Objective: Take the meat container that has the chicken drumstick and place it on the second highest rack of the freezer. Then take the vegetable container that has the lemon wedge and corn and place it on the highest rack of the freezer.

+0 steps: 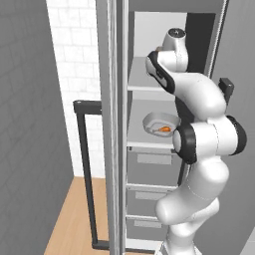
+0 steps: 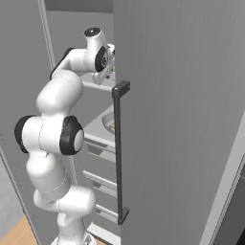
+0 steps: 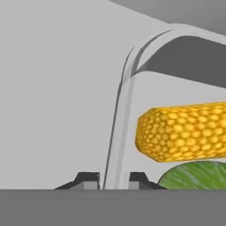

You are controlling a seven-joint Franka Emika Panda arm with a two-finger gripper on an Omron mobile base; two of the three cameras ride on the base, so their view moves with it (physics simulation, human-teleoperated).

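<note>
In the hand view my gripper point(image 3: 114, 178) is shut on the thin rim of the vegetable container point(image 3: 125, 90), one fingertip on each side. Inside it lie the yellow corn point(image 3: 183, 132) and the green lemon wedge point(image 3: 194, 175). The container rests on the highest rack point(image 1: 143, 79) of the freezer point(image 1: 149, 164), where my arm reaches in. On the second highest rack point(image 1: 139, 142) sits the meat container point(image 1: 158, 122) with the chicken drumstick point(image 1: 164, 130). My hand point(image 2: 106, 58) is at the top shelf, with the fingers hidden by the door.
The freezer door point(image 2: 182, 119) stands open at the right, with its black bar handle point(image 2: 119, 153) close to my arm. Grey drawers point(image 1: 149, 199) sit below the shelves. A black frame point(image 1: 85, 164) and a white tiled wall point(image 1: 74, 60) lie to the left.
</note>
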